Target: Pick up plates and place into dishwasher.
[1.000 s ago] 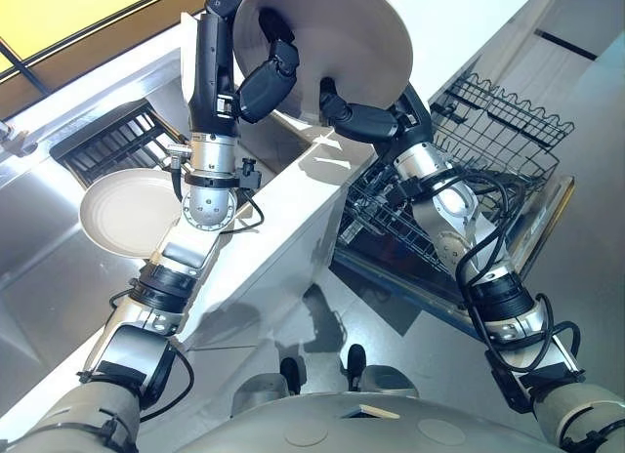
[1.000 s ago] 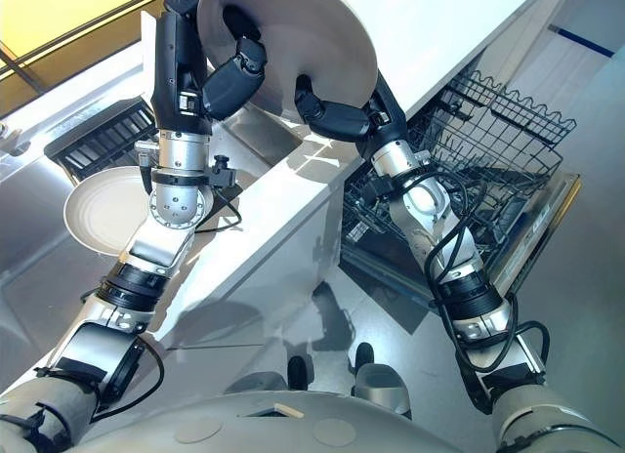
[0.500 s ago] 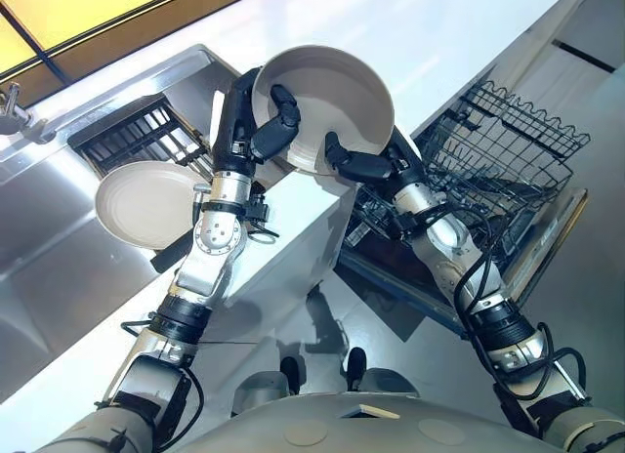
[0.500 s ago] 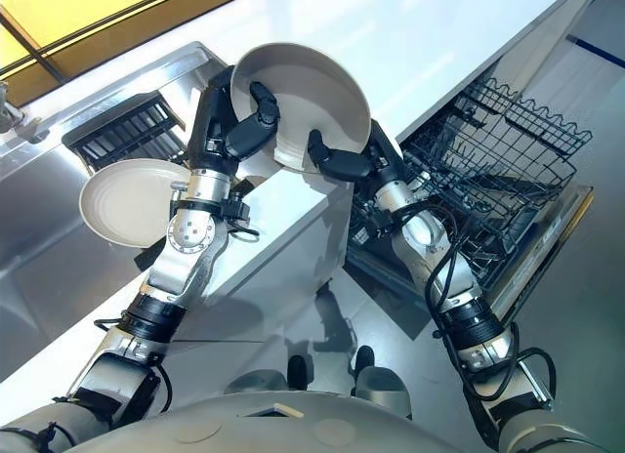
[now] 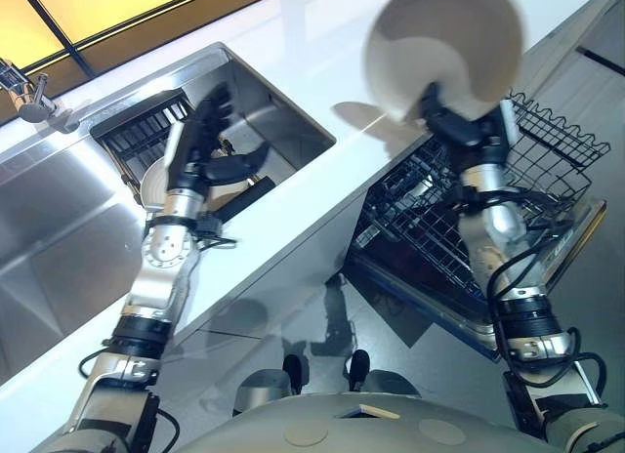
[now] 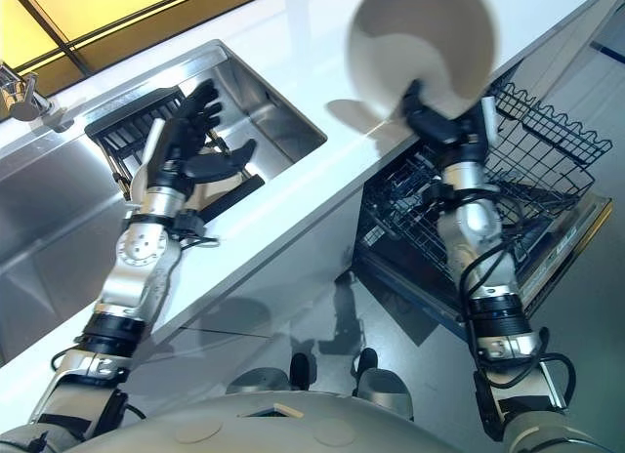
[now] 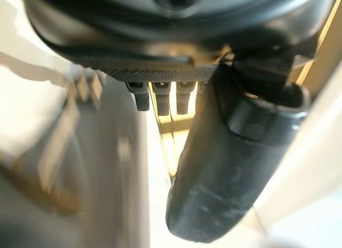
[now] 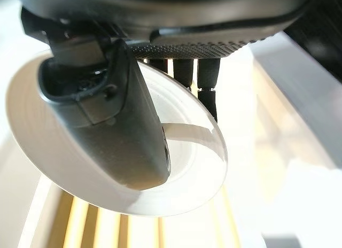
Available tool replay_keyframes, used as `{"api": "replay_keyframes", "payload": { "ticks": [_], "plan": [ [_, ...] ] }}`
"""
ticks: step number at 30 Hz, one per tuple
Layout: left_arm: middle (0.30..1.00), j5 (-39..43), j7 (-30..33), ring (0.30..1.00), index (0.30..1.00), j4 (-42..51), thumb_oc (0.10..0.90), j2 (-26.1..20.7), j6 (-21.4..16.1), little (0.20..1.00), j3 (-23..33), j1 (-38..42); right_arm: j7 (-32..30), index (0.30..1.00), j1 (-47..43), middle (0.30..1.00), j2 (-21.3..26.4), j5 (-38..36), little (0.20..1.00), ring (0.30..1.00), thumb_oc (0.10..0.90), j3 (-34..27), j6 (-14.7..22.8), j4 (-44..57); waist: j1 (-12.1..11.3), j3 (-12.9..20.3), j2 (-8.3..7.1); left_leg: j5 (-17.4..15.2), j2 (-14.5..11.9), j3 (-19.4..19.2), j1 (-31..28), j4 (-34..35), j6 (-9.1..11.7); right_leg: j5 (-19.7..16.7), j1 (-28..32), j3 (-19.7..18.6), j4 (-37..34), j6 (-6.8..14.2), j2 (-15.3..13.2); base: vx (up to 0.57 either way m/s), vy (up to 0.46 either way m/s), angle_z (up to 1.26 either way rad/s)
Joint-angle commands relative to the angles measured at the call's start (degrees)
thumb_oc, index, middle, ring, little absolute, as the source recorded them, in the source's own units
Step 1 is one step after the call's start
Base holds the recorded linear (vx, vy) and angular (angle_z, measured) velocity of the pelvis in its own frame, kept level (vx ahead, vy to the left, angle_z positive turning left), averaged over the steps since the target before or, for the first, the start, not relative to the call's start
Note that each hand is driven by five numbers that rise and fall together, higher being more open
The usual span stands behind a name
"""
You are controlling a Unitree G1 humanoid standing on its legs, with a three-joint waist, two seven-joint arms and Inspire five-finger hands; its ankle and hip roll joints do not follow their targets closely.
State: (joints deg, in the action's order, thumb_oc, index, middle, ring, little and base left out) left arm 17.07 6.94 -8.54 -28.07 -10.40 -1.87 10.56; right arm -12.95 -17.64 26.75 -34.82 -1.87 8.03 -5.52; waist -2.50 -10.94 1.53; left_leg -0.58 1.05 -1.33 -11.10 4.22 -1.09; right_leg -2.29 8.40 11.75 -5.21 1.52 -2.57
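Note:
My right hand (image 5: pixel 461 131) grips a white plate (image 5: pixel 444 43) by its lower rim and holds it high and upright over the counter edge, just above the dishwasher's upper rack (image 5: pixel 552 145). In the right wrist view the thumb (image 8: pixel 107 125) presses across the plate (image 8: pixel 192 168), with the fingers behind it. My left hand (image 5: pixel 203 145) hovers over the sink (image 5: pixel 288 116), open, fingers spread and holding nothing. A second pale plate (image 5: pixel 148 187) leans in the sink behind that hand, mostly hidden.
A black dish rack (image 5: pixel 137 131) sits in the sink's far corner. The white counter (image 5: pixel 322 43) runs past it. Below the counter, the dishwasher's lower wire rack (image 5: pixel 420 238) is pulled out over its open door. A faucet (image 5: pixel 29 97) stands at far left.
Both hands held the plate before. My left hand has let go and drawn back over the sink. The right hand alone has carried the plate rightward, above the dishwasher rack. The camera shifted too.

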Motion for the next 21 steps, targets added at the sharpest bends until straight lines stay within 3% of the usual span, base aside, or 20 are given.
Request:
{"api": "replay_keyframes", "payload": {
  "ticks": [1,5,10,16,19,21],
  "plan": [
    [0.900,0.49,3.04,0.900,0.900,-1.73,0.800,-6.79,-4.08,0.900,5.05,1.93,-5.36,0.300,-5.80,0.300,5.28,3.92,0.200,0.300,0.100,-4.77,9.58,-0.61,-1.07,5.62,0.78,-2.65,0.66,1.82,4.03,-2.56,1.77,12.53,-0.72,3.11,10.11,-0.45,1.92,0.04,-0.007,0.00],
    [0.900,0.05,3.70,0.900,0.900,-3.47,0.800,-9.39,-4.30,0.900,7.39,2.58,-11.15,0.300,-6.54,0.300,9.65,12.19,0.200,0.300,0.100,-7.25,11.38,-6.39,-1.16,5.42,1.13,-2.81,0.73,2.06,4.05,-2.82,2.10,12.92,-0.55,3.09,10.32,-0.55,1.94,0.04,-0.011,0.02],
    [0.900,-0.07,5.22,0.900,0.900,-6.08,0.800,-11.83,-5.19,0.900,9.34,3.01,-17.56,0.300,-6.90,0.300,15.41,17.04,0.200,0.300,0.100,-10.45,10.20,-14.63,-1.07,5.02,1.66,-2.73,0.81,2.47,4.19,-2.83,2.53,13.48,-0.67,3.10,11.00,-0.61,1.74,0.03,-0.013,0.08],
    [0.900,0.32,5.12,0.900,0.900,-8.22,0.800,-13.39,-5.16,0.900,10.29,2.88,-15.06,0.300,-5.28,0.300,21.83,23.92,0.200,0.300,0.100,-11.34,3.22,-24.35,-0.66,3.55,2.24,-2.58,0.87,3.01,5.17,-4.05,3.10,13.91,-1.83,3.04,12.97,-0.72,1.12,0.02,-0.004,0.07],
    [0.900,0.91,5.66,0.900,0.900,-9.54,0.800,-14.07,-6.20,0.900,9.82,3.51,-13.84,0.300,-5.86,0.300,26.54,29.31,0.200,0.300,0.100,-9.71,0.27,-29.42,-0.56,1.41,2.87,-2.29,0.76,3.51,7.86,-5.97,3.58,14.52,-4.61,2.76,15.88,-1.00,0.48,-0.08,0.008,0.06],
    [0.900,3.05,6.62,0.900,0.900,-10.41,0.800,-15.64,-7.78,0.900,9.69,5.80,-13.84,0.300,-8.07,0.300,29.41,30.63,0.200,0.300,0.100,-8.88,-0.30,-32.12,-0.46,-1.73,3.48,-2.05,0.65,3.70,11.95,-8.02,3.66,15.15,-9.23,2.21,19.45,-1.32,-0.02,-0.36,-0.009,0.12]
  ]
}}
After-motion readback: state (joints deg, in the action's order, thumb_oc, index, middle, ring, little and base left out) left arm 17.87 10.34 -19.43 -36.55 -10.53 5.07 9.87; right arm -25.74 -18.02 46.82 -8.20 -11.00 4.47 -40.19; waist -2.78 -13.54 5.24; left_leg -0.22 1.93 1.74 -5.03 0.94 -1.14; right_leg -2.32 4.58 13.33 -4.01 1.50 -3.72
